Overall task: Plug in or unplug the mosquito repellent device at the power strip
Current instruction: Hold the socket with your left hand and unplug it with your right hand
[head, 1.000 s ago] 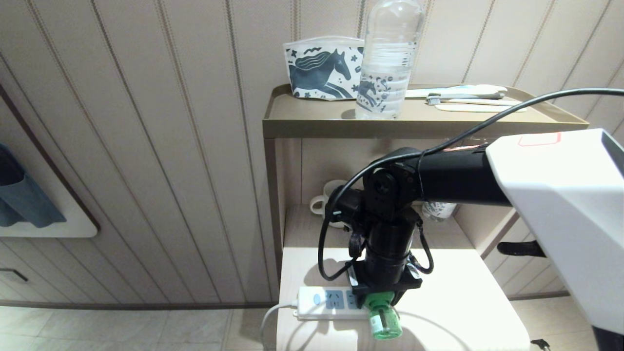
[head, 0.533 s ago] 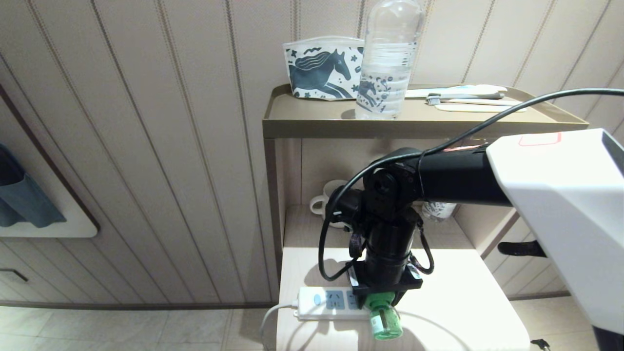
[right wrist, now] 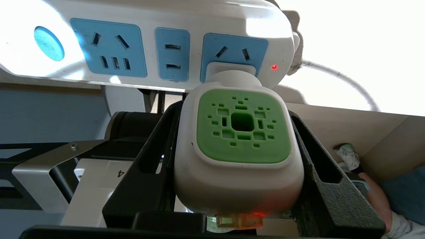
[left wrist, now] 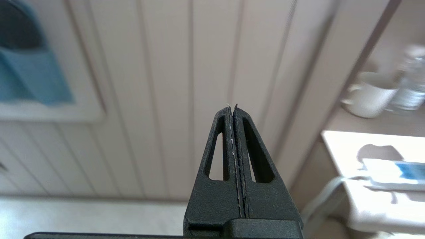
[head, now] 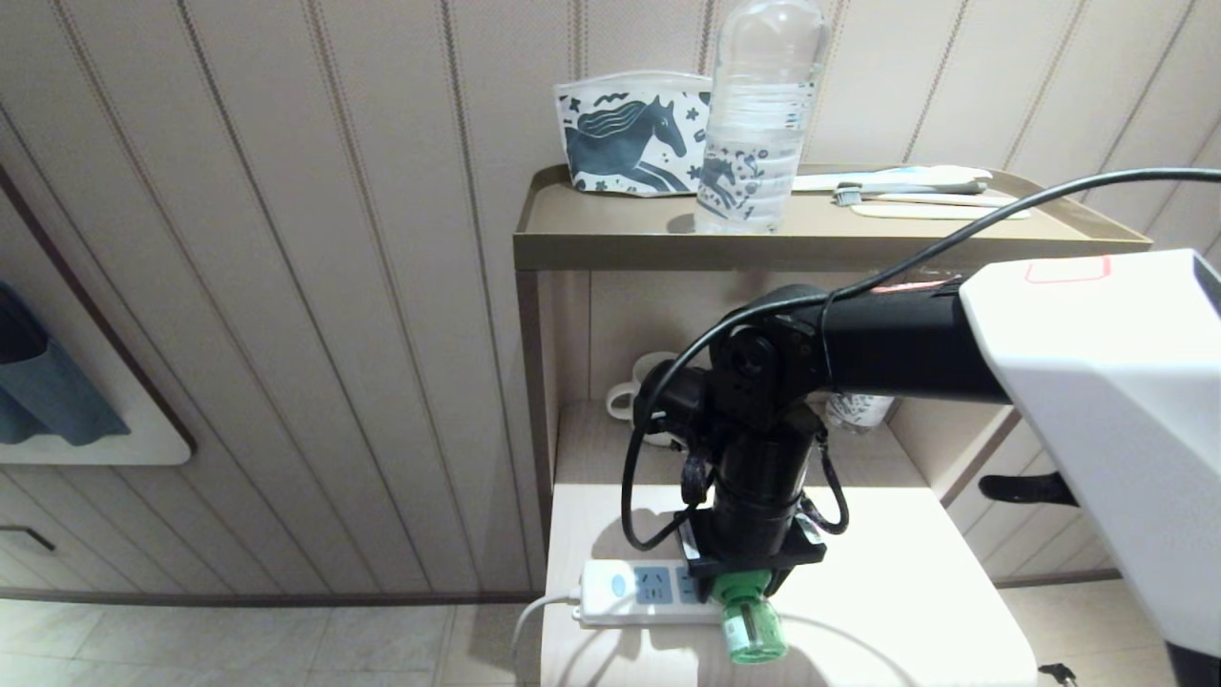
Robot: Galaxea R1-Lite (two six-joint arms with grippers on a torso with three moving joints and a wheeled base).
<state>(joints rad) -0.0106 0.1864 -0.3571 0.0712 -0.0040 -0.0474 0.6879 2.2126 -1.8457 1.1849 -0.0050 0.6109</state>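
Note:
The white power strip (head: pixel 634 590) lies along the front left of the pale tabletop (head: pixel 906 592); its blue socket panels show in the right wrist view (right wrist: pixel 109 46). The mosquito repellent device (right wrist: pixel 239 149), white with a green vented face, has its plug seated in the end socket beside a lit red lamp (right wrist: pixel 274 67). Its green bottle (head: pixel 752 632) sticks out toward the front edge. My right gripper (right wrist: pixel 234 111) points down from above (head: pixel 754 571), shut on the device's white head. My left gripper (left wrist: pixel 232 108) is shut and empty, off to the left, facing the panelled wall.
A water bottle (head: pixel 758 114), a horse-print pouch (head: pixel 634 134) and toothbrushes (head: pixel 916 191) stand on the upper shelf (head: pixel 610 250). A white mug (head: pixel 637 386) and a second bottle (head: pixel 858 410) sit in the niche behind my arm. The strip's cord (head: pixel 532 620) hangs off the table's left edge.
Almost nothing: my right gripper keeps its hold on the device at the strip. The arm's white shell sits slightly further right in the head view.

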